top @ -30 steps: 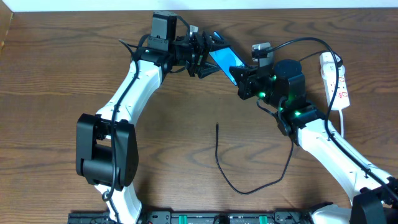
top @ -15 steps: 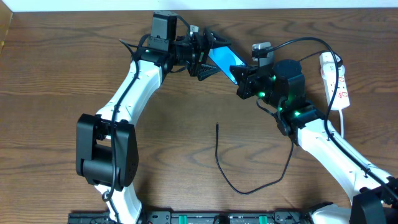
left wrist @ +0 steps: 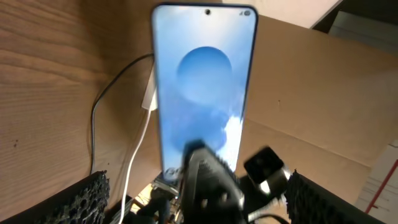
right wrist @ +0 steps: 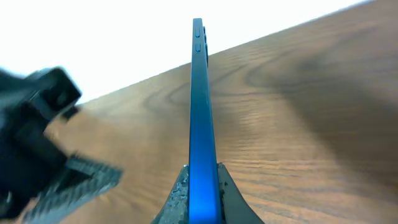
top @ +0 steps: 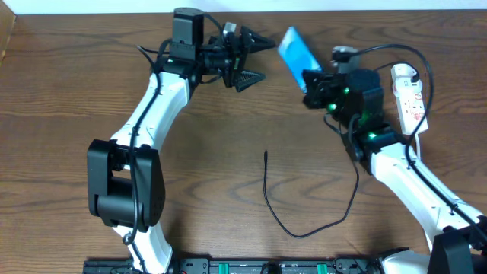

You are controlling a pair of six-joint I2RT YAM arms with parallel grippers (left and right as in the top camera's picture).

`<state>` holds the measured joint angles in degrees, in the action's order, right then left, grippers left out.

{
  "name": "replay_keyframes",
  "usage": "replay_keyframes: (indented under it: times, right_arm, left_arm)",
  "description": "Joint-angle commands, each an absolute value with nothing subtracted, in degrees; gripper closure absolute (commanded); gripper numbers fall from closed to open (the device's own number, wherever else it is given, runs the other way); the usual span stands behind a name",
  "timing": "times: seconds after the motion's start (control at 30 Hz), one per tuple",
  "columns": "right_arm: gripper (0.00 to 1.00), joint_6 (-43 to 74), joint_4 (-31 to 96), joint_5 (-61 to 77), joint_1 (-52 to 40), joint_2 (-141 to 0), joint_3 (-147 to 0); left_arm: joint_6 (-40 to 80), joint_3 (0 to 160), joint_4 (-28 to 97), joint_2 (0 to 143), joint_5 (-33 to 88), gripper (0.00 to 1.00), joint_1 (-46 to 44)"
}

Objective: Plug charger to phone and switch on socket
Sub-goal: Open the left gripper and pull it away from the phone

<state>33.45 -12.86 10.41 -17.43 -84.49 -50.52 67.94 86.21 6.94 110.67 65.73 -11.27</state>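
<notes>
The phone (top: 295,50) is off the table (top: 76,99), up near the far edge, and your right gripper (top: 313,79) has it by the lower end. From the right wrist you see it edge-on (right wrist: 199,106), a thin blue strip standing straight out of the gripper (right wrist: 199,182), with the 2 fingers (right wrist: 180,190) pressed against its 2 faces and the side buttons near its top. From the left wrist the lit blue screen (left wrist: 202,81) faces you full on, upright, with a darker circle on it and its bottom edge hidden behind the right gripper's dark body.

Your left gripper (top: 257,58) sits just left of the phone, apart from it. Its jaws are spread wide with nothing between them, and their ribbed pads (left wrist: 84,199) show at the 2 lower corners of the left wrist view.

The charger (top: 268,194) lies flat on the table in front of both arms. Its connector tip (top: 265,154) points toward the far side, well apart from the phone; the cable curves down, then loops up to the right and passes under the right arm.

The socket (top: 409,97) lies at the far right, beside the right arm, with red markings on top and its white cord (top: 421,129) trailing off one end. You cannot tell the switch position.
</notes>
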Motion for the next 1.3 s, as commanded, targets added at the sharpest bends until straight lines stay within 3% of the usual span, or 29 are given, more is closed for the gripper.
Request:
replay_keyframes:
  times: [0.0, 0.27, 0.57, 0.8, 0.93, 1.27]
  right_arm:
    - [0.99, 51.57, -12.27, 9.82, -14.9, -84.38, -51.31]
    - [0.99, 78.41, -12.01, 20.62, -13.43, -84.38, -51.31]
    - [0.99, 95.64, -17.19, 30.28, -13.54, -84.38, -51.31]
    - [0.99, 102.98, -22.44, 33.21, -13.61, -84.38, -51.31]
    - [0.99, 105.06, -22.59, 34.39, -13.61, -84.38, -51.31]
    - [0.99, 108.25, -24.4, 32.88, -15.51, -84.38, -51.31]
  left_arm:
    - [68.1, 87.61, 6.5, 108.55, 67.61, 0.11, -10.28]
    - [68.03, 87.61, 6.46, 108.55, 60.99, 0.11, -9.39]
    - [68.05, 87.61, 3.29, 108.55, 58.83, 0.14, -9.39]
    - [68.03, 87.61, 3.29, 108.57, 58.78, 0.15, -9.39]
    - [68.05, 87.61, 3.31, 108.55, 55.68, 0.2, -9.39]
    - [73.87, 87.61, 3.31, 108.57, 50.24, 0.2, -9.58]
